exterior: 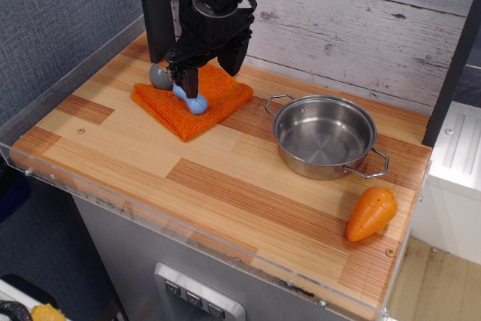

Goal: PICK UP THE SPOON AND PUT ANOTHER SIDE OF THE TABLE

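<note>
I see the spoon (179, 87) lying on the orange cloth (192, 99) at about ten o'clock on the counter (225, 178). The jaws stand spread above its blue handle, not yet clenched. My worry: the handle is round and chubby, so it may slip out, or one finger may catch the cloth and drag it. The pot (325, 137) sits at three o'clock.

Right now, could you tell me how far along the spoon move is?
Done: the gripper is over the spoon, above its blue handle. In hand: the grasp; the fingers have not closed yet, and the spoon lies on the orange cloth. Left: lifting it and carrying it across the table.
</note>
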`<state>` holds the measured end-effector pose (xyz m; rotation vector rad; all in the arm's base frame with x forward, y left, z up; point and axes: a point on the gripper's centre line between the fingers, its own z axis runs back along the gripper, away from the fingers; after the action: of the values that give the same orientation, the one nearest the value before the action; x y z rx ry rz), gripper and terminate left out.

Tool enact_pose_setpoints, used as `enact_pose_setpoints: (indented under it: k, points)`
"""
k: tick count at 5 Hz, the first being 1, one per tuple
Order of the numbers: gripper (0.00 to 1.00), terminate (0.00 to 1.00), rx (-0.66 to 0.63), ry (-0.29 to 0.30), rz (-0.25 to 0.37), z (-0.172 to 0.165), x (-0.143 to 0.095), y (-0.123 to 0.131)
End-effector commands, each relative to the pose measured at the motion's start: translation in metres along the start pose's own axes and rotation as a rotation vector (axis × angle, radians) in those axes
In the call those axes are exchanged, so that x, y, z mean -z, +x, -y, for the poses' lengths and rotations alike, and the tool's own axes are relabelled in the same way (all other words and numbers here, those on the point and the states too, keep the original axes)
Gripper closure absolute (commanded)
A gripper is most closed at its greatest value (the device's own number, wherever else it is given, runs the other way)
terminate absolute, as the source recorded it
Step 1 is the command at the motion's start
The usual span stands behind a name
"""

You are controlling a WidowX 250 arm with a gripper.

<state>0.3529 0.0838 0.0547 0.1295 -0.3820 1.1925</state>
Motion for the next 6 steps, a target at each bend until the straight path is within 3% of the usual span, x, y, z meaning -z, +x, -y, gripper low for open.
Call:
enact_pose_setpoints:
  k: [1, 6]
  points:
    - [0.0, 0.0, 0.0, 0.0, 0.0, 0.0, 0.0, 0.0]
    - [0.0, 0.0, -0.019, 0.024, 0.016, -0.002, 0.018, 0.005]
